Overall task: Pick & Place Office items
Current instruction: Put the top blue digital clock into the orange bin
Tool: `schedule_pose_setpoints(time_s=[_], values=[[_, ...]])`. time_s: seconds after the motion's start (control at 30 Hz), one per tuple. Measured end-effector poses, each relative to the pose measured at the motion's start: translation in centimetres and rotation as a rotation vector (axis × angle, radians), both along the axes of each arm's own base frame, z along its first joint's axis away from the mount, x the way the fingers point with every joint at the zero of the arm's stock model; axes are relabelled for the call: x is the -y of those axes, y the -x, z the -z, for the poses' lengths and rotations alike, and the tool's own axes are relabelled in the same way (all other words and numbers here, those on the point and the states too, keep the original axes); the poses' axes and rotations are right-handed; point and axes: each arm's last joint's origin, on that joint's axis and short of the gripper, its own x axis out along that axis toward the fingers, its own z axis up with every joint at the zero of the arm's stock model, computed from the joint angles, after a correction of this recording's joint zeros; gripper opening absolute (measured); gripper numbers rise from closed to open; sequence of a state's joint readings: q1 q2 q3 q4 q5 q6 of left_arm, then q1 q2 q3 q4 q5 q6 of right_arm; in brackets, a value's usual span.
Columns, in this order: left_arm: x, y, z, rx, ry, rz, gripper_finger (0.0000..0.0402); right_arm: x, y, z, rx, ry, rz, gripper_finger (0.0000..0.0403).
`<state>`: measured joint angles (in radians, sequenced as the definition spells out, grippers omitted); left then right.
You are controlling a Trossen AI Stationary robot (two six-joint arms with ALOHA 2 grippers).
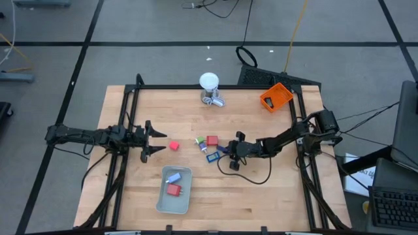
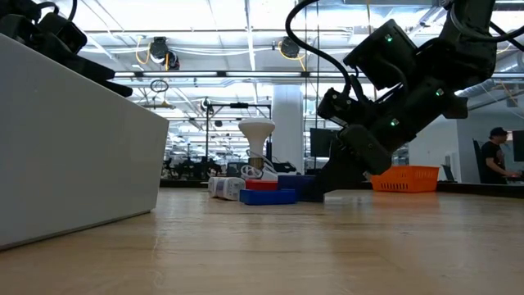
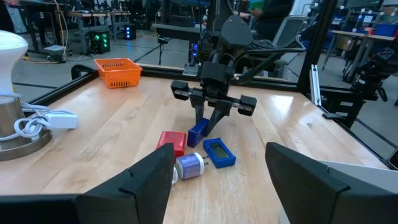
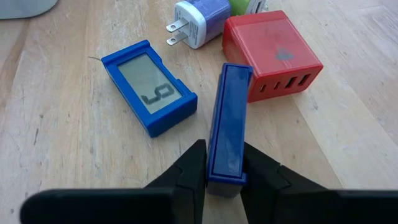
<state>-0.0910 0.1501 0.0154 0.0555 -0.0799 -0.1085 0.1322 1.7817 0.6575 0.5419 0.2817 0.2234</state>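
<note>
Near the table's (image 1: pixel 261 196) centre, the right gripper (image 4: pixel 224 177) pinches a blue block (image 4: pixel 227 124) on edge, ready for lifting.

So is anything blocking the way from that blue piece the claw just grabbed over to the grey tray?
Nothing visible blocks it. The right claw is shut on the blue piece, and between it and the grey tray lies only the flat blue piece, which looks easy to clear.

In the right wrist view, the right claw (image 4: pixel 224 171) covers the lower end of the blue block (image 4: pixel 228 127) it grips, and a green piece (image 4: pixel 244 6) is cut off by the edge. From above, these items are small but recognisable. In the low view, the grey tray (image 2: pixel 74 139) wall hides its contents.
</note>
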Motion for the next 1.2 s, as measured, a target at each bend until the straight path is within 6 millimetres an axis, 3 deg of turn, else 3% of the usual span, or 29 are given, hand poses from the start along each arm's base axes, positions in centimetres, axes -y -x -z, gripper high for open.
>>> schedule_pose_setpoints(time_s=[0.67,1.2], values=[[0.0,0.0,0.0,0.0,0.0,0.0,0.0271,-0.1,0.0,-0.3,0.003,-0.012,-0.048,0.0063],[0.0,0.0,0.0,0.0,0.0,0.0,0.025,0.0,1.3,-5.2,0.074,-0.017,-0.086,0.0061]])
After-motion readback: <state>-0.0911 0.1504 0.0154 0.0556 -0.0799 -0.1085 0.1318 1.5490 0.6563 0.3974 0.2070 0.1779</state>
